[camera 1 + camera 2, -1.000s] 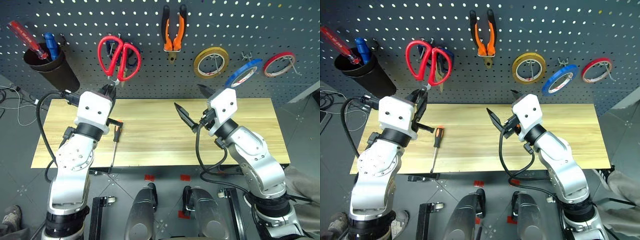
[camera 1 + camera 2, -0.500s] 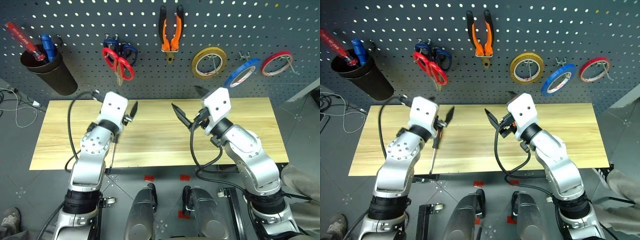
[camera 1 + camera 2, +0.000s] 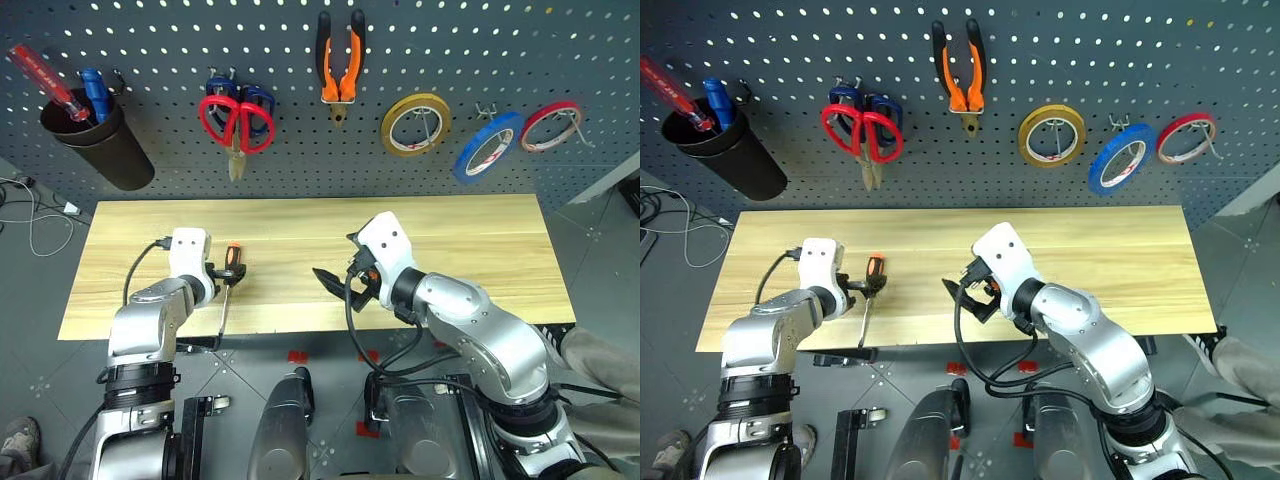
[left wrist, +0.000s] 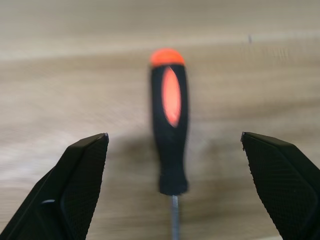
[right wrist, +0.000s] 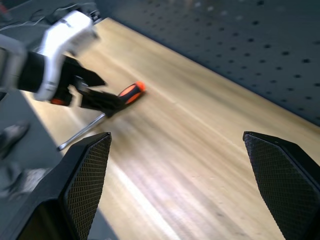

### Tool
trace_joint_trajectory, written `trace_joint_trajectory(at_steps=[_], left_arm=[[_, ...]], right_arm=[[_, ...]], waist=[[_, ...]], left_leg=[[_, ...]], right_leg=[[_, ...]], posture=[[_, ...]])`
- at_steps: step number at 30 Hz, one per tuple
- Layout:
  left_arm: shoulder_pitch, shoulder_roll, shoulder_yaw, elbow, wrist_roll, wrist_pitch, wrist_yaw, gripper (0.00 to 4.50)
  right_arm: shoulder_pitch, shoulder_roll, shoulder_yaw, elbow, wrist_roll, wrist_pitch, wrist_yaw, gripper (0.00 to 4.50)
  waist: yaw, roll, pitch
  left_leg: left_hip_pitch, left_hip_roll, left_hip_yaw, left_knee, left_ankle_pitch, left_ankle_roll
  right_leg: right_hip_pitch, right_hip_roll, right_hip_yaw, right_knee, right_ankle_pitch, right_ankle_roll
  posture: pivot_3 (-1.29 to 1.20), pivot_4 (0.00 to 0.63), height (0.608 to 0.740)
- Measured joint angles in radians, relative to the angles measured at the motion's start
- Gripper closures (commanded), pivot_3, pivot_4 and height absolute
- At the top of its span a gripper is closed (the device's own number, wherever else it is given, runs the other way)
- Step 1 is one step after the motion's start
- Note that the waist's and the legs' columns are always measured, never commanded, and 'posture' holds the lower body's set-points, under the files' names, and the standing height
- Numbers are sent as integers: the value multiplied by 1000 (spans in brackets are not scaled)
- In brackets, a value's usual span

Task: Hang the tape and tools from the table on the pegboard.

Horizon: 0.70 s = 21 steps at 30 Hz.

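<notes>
Screwdriver (image 4: 170, 135): flat on worktop (image 3: 480, 240), handle between spread left end effector (image 4: 175, 150) fingers, untouched
Right end effector (image 3: 338, 283): spread, empty, above worktop
Pegboard (image 3: 150, 40): red scissors (image 3: 237, 122), pliers (image 3: 340, 60), blue tape (image 3: 487, 146) hung

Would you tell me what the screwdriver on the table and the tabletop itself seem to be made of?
The screwdriver: its handle looks like matte black rubber or plastic with orange inserts and an orange cap; its slim shaft looks like bare metal. The table: light yellowish wood, with visible plank seams and grain and a smooth, faintly glossy finish, possibly sealed.
</notes>
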<state>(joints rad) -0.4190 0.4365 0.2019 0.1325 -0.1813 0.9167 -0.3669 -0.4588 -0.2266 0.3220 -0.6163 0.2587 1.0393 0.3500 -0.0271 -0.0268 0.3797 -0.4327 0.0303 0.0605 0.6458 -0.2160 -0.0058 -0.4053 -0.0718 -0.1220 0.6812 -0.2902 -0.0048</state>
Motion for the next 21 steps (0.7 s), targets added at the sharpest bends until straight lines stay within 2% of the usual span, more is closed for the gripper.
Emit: trace_joint_trajectory(at_steps=[2, 5, 11, 15, 21], left_arm=[[-29, 3, -22, 55, 3, 12, -14, 19], [-62, 18, -45, 96, 6, 10, -19, 631], [-76, 33, -59, 126, 7, -7, -19, 2557], [-41, 37, -56, 73, 2, -23, -19, 3761], [156, 29, 24, -211, -9, -278, -4, 3794]], right_arm=[[-32, -33, 31, 1, 18, 13, 38, 0], [-61, -55, 61, 1, 39, 16, 81, 0], [-91, -108, 106, 2, 37, -10, 132, 0], [-92, -127, 114, 5, 33, -36, 138, 0], [-75, -158, 102, 4, 25, -149, 153, 0]], waist=[[-1, 0, 0], [-2, 0, 0], [-2, 0, 0], [-4, -1, 0], [-4, -3, -2]], left_leg=[[0, 0, 0, 0, 0, 0], [0, 0, 0, 0, 0, 0], [0, 0, 1, 0, 0, 0], [0, 0, 1, 0, 0, 0], [0, 1, 1, 0, 0, 0]], right_leg=[[0, 0, 0, 0, 0, 0], [0, 0, 0, 0, 0, 0], [0, 0, 0, 0, 0, 0], [0, 0, 0, -1, 0, 0], [0, -1, -1, -1, 0, 0]], posture=[[-103, 387, 740], [-112, 384, 740], [-109, 366, 740], [-105, 336, 740], [-83, 309, 740]])
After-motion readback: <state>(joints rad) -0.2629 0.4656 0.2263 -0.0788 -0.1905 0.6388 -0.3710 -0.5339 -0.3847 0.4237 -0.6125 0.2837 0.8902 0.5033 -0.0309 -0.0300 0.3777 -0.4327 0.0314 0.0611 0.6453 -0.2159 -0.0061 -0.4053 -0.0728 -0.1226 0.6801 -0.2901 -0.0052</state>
